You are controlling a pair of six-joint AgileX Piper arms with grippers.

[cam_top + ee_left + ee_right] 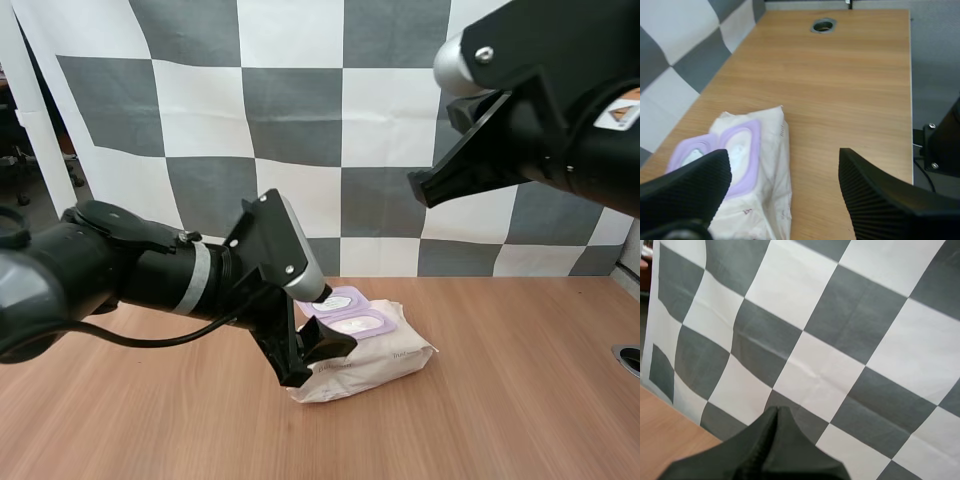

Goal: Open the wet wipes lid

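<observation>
wipes pack (pixel 372 352) in middle of table (pixel 520 400), purple lid (pixel 335 300) looks flipped back toward far left. left gripper (pixel 318 362) spread wide over pack's near-left end, holding nothing. right gripper (pixel 425 185) pinched closed, high up. risk imo: finger snags soft unpinned pack, drags it.

One pack of wet wipes (pixel 380 362), bearing one purple lid (pixel 333 301) and one purple-rimmed opening (pixel 360 322). One wooden tabletop (pixel 520 410) with one round cable port (pixel 630 358). Two robot arms, the left arm (pixel 120 270) and the right arm (pixel 570 110), each carrying one pair of jaws.
</observation>
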